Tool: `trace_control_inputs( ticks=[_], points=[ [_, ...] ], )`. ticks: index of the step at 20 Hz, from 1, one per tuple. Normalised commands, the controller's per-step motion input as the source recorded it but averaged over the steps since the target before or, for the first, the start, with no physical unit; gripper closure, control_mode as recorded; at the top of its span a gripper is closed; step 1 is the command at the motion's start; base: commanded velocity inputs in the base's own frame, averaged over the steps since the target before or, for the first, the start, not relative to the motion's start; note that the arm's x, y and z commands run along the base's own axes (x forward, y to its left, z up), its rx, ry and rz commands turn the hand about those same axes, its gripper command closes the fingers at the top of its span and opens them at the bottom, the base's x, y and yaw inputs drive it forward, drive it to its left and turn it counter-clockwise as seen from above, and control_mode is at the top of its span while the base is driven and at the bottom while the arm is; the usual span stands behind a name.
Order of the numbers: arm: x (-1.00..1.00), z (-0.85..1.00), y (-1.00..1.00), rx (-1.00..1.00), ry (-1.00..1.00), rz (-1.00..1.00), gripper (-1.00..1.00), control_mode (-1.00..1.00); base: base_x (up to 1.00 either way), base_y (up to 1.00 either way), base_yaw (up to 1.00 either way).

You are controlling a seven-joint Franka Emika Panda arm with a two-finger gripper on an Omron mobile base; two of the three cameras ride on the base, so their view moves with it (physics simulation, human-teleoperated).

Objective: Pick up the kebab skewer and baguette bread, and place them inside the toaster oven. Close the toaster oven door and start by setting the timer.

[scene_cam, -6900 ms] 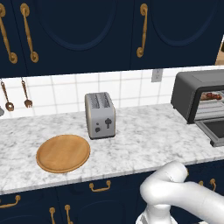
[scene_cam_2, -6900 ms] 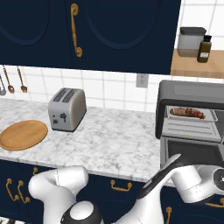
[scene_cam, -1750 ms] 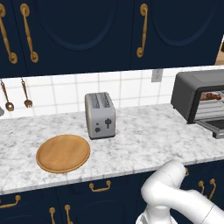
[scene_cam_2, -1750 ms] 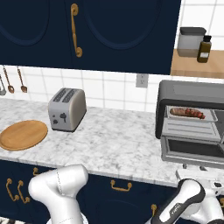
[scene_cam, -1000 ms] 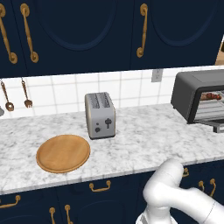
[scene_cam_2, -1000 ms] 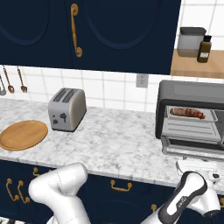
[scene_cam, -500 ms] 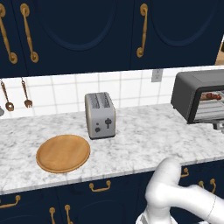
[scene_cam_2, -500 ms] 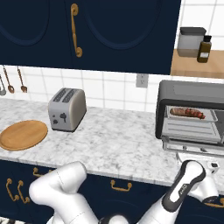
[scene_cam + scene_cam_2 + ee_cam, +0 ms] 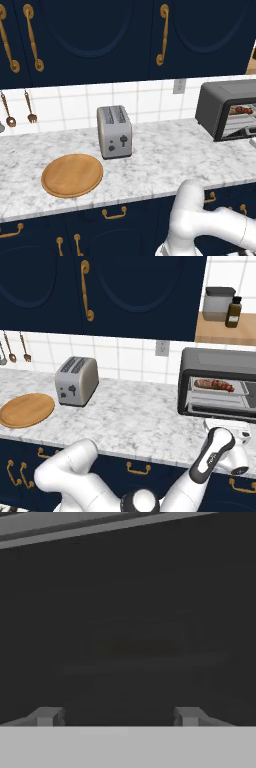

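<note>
Oven: at the right end of the counter, door about half open.
Skewer: inside the oven, on the rack.
Gripper: fingers apart, holding nothing, close before the dark door glass.
Toaster: behind the plate.

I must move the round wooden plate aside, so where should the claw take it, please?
Probably the near rim of the wooden plate, coming from the front of the counter: it lies flat, looks too wide to span, and that rim is nearest the edge.
</note>
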Motion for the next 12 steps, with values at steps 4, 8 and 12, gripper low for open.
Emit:
trace_control_inputs(
  ticks=[4,8,12],
  points=[
    [0.48,0.19,0.00,0.00,0.00,0.00,-1.00,-1.00,0.00,0.00,0.00],
    [0.47,0.12,0.00,0.00,0.00,0.00,-1.00,-1.00,0.00,0.00,0.00],
    [0.40,0.05,0.00,0.00,0.00,0.00,-1.00,-1.00,0.00,0.00,0.00]
  ],
)
